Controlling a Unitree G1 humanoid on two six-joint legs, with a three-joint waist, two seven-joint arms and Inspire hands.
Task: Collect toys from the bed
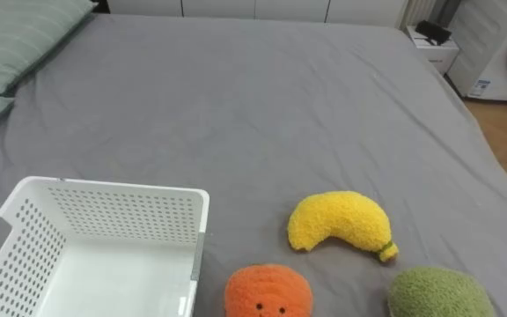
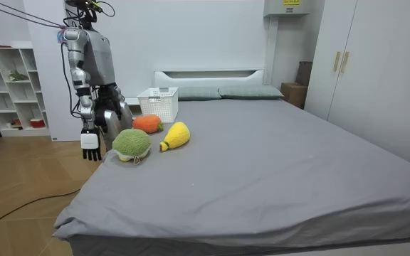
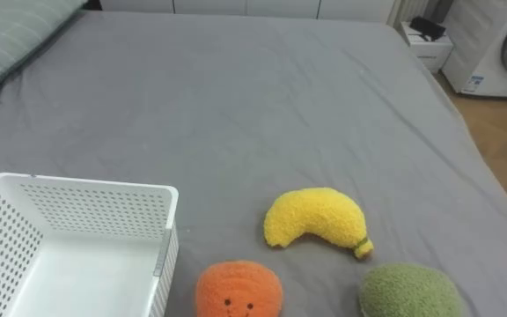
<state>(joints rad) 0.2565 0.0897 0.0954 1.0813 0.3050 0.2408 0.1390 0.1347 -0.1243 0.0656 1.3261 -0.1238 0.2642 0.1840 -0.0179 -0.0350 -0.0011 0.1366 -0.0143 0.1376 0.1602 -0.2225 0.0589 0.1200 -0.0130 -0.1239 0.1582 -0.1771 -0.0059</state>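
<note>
Right hand (image 2: 90, 144) is seen in the room view hanging low at the robot's side, the arm let straight down and the palm turned inward. Its fingers are pointed at the floor, loose and uncurled, and nothing is held in them. The robot is stood upright at the long edge of the bed (image 2: 276, 171), facing across it.

Nearest the hand, just beside it and slightly higher, a green plush toy (image 2: 132, 144) is laid at the edge of the grey sheet; no contact with the hand is made. Beyond the green one, farther from the hand, a yellow banana plush (image 2: 176, 136) is placed, the two close together but apart. An orange plush toy (image 2: 147, 124) is set farther still from the hand, toward the headboard, and next to it a white basket (image 2: 158, 104) is stood on the bed, farthest from the hand of all. In the eye views the basket is shown empty. Grey-green pillows (image 1: 16, 40) are laid at the head of the bed.
</note>
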